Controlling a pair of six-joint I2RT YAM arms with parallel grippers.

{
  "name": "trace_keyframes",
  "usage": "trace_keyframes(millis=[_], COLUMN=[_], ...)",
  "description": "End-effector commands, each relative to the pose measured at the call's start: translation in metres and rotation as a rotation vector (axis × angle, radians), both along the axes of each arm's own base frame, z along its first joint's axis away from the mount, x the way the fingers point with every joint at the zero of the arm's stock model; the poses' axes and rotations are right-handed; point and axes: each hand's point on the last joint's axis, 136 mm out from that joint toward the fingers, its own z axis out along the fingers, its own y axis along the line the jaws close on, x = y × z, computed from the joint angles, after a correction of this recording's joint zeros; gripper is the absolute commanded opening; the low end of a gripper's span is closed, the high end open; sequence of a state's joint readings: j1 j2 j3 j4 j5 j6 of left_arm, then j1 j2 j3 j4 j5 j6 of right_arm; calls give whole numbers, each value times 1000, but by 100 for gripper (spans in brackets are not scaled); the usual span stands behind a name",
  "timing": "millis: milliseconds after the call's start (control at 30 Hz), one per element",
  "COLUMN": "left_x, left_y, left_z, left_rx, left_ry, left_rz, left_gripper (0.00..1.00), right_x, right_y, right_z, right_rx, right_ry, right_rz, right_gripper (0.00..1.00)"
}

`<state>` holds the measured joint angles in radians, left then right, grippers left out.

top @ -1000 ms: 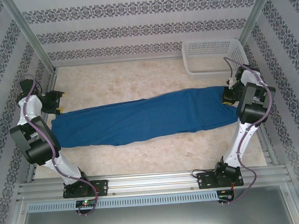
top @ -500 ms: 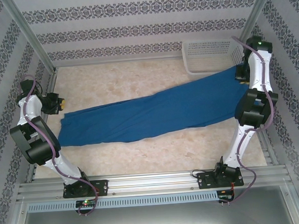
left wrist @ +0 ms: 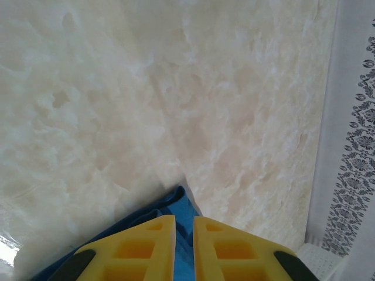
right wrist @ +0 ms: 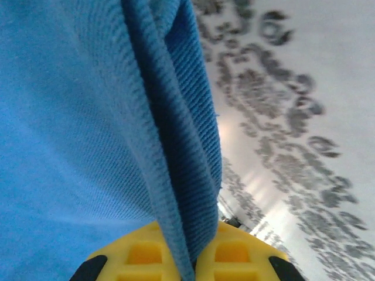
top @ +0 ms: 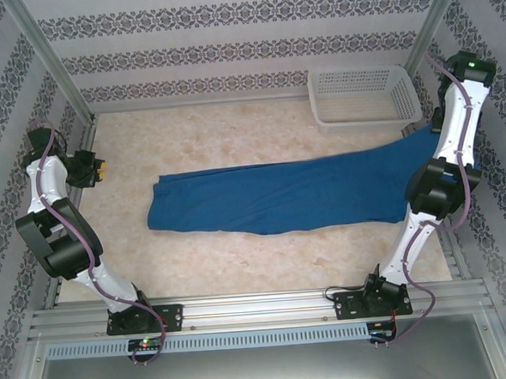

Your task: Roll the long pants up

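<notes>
Marbled cream tabletop [top: 232,131], closed in by patterned walls, carries the long pants [top: 288,196]. They form a blue band stretched across the middle of the overhead frame, the left end lying flat and the right end slanting up toward the right edge. That right end is pinched in the right claw [right wrist: 192,237], whose yellow fingers are closed on a folded edge of the fabric. Just above it, in the upper right, sits a white mesh basket [top: 359,93]. At the left edge the left claw [top: 97,171] hovers apart from the pants, its fingers narrowed to a slim gap and holding nothing.
</notes>
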<state>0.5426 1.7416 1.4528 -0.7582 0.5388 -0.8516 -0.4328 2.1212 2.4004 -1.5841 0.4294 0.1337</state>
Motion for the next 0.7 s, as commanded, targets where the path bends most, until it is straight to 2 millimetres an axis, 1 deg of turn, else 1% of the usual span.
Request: trace_keyframes(millis=[0, 133, 267, 367, 500, 533, 667], left_x=[-11, -14, -15, -15, -17, -17, -18], left_y=[-8, -9, -10, -10, -11, -12, -13], left_z=[10, 14, 20, 21, 21, 20, 19], left_rx=[13, 17, 22, 20, 21, 18, 13], left_ry=[8, 4, -6, -9, -11, -10, -12], left_rz=[-16, -15, -10, -10, -9, -8, -9], left_gripper=[16, 16, 17, 16, 17, 16, 17], right_x=[18, 43, 57, 62, 68, 69, 74], right_y=[55, 132, 206, 256, 316, 335, 403], right_z=[13, 22, 32, 41, 53, 55, 55], right_rx=[106, 244, 428, 572, 723, 766, 884], right_ry=[-85, -152, -222, -271, -330, -344, -363], right_rz=[91, 244, 349, 417, 493, 517, 599], right_gripper=[0, 0, 0, 0, 0, 0, 0])
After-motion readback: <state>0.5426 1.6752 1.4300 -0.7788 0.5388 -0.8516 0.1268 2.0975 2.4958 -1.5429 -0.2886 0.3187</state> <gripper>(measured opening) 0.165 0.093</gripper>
